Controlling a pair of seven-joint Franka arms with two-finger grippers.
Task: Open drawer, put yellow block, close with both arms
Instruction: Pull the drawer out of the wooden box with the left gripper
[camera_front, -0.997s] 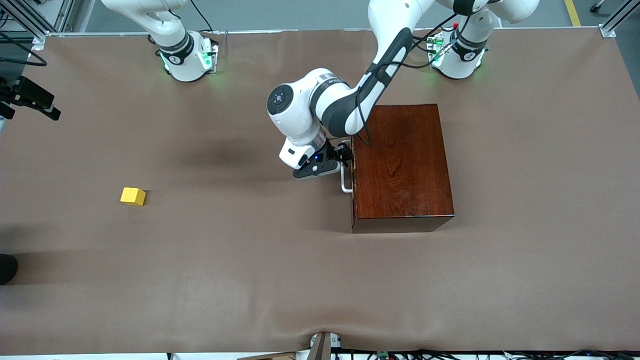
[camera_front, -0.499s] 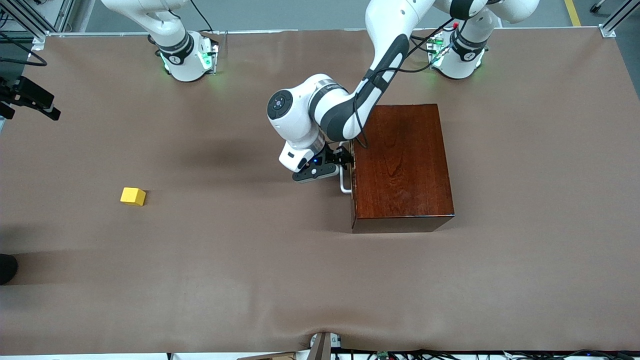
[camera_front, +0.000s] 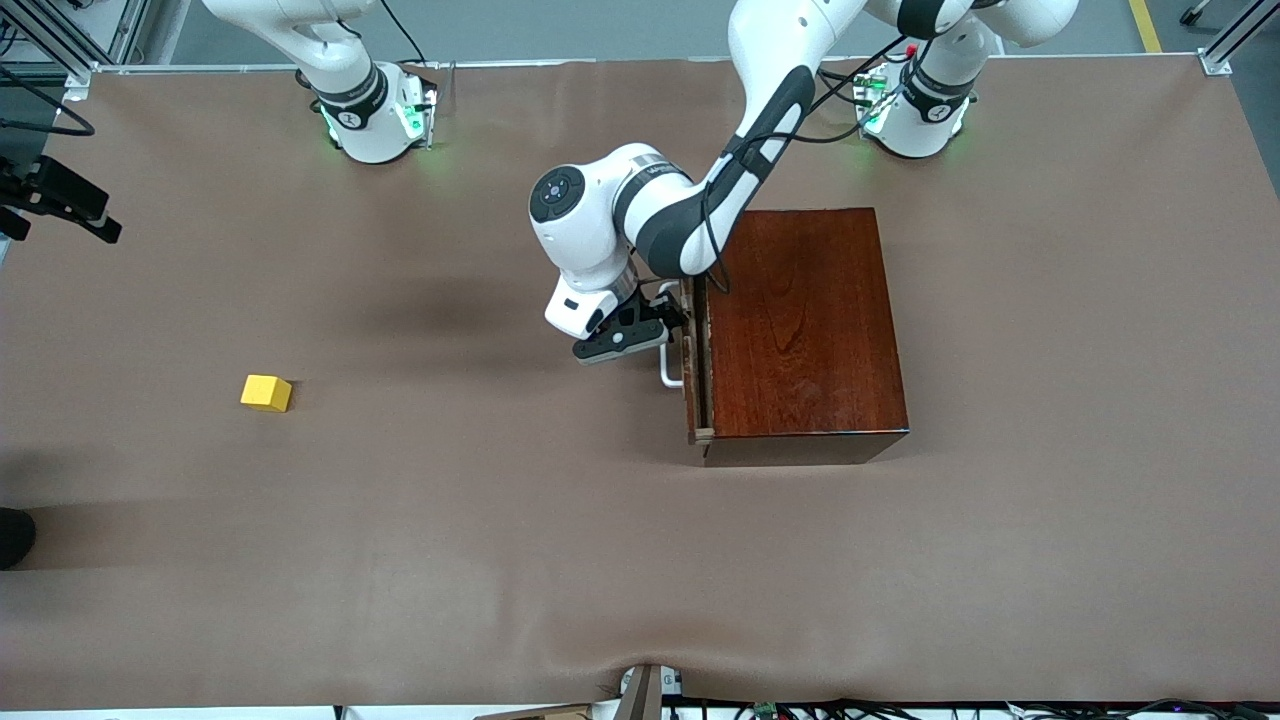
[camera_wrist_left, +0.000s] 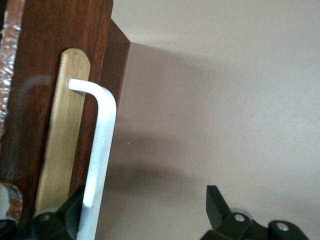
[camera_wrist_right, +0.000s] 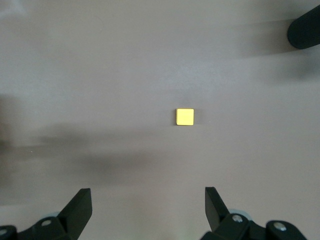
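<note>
Drawer (camera_front: 694, 370) — stiff, likely free-sliding; take its white handle (camera_wrist_left: 98, 160), hooked by one finger of left end effector (camera_front: 668, 318), fingers apart; right end effector (camera_wrist_right: 145, 210) spread high over yellow block (camera_wrist_right: 185, 117)

The left arm (camera_front: 760, 120) reaches down low from its base, wrist bent sideways, and the left gripper (camera_front: 668, 322) has its fingers (camera_wrist_left: 70, 212) spread wide. The right arm (camera_front: 320, 50) waits up high, the right gripper (camera_wrist_right: 147, 210) pointing straight down with fingers apart.
</note>
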